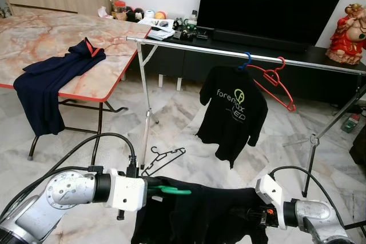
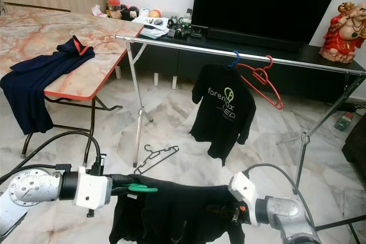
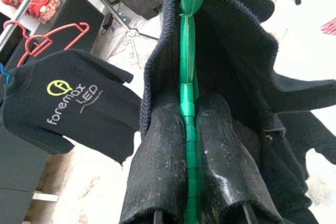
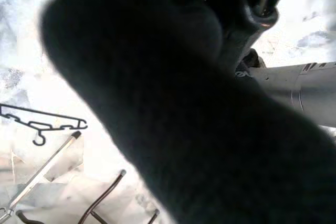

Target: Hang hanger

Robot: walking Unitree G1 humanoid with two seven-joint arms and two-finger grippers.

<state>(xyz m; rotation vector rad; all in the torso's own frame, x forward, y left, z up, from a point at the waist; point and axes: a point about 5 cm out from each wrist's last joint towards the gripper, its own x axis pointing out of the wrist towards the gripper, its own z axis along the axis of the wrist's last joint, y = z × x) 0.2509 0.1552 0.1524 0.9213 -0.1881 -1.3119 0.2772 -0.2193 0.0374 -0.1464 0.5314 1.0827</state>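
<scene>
Green plastic, the hanger [image 3: 187, 108] runs straight between the left gripper's [image 3: 190, 121] two black fingers [image 3: 160, 150], which are closed tight on it from both sides, as the left wrist view shows. A black garment [image 1: 200, 212] is draped over that hanger and hangs low in front of the robot, between the two arms; in the head views just a short green stretch pokes out of the cloth beside the left wrist. The right gripper [image 1: 260, 221] is buried in the far side of the same garment, and I cannot tell whether its fingers are open or closed; its wrist view is mostly dark cloth, with a black hanger [image 4: 42, 124] lying on the pale marble floor [image 1: 189, 118] beyond. That black hanger lies near the foot of the rack [image 1: 229, 52], a silver rail on folding legs standing ahead of the robot. On the rail hang a black printed T-shirt [image 1: 231, 112] on a blue hook and, just beside it, a bare red hanger [image 1: 274, 81], tilted. To the robot's left a marble-patterned table [image 1: 51, 38] carries a navy garment [image 1: 48, 81] that spills over its red edge. Behind the rack stands a low dark cabinet with a television [image 1: 274, 1].
</scene>
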